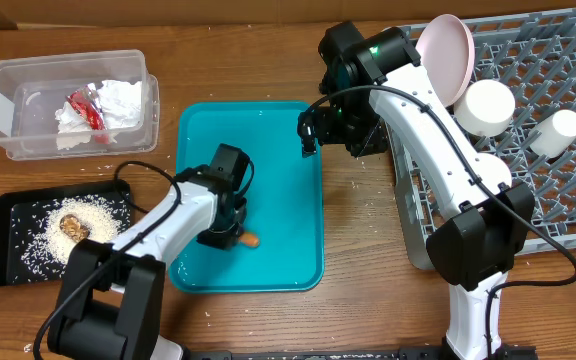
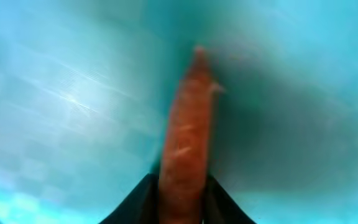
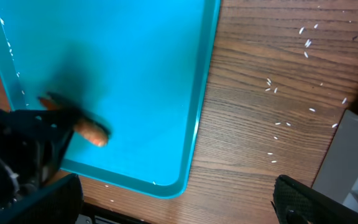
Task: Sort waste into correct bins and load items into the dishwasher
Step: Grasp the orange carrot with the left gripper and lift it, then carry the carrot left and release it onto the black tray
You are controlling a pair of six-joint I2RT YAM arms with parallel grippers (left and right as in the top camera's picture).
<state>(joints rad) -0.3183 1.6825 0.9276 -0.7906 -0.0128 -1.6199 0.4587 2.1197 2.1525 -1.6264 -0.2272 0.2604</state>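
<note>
One carrot piece (image 2: 188, 124) near robot-side edge of teal tray (image 1: 268, 170) | left gripper (image 2: 182, 193) pinches its middle | lift straight, black tray (image 1: 8, 215) judged its bin | right gripper (image 3: 191, 202) spread

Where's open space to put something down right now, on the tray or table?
Free: teal tray's upper half, between clear tub and right arm; bare table between that tray and grey rack, only stray rice. Crowded: tray's lower half (left tool clamped on carrot piece), black tray, rack.
</note>
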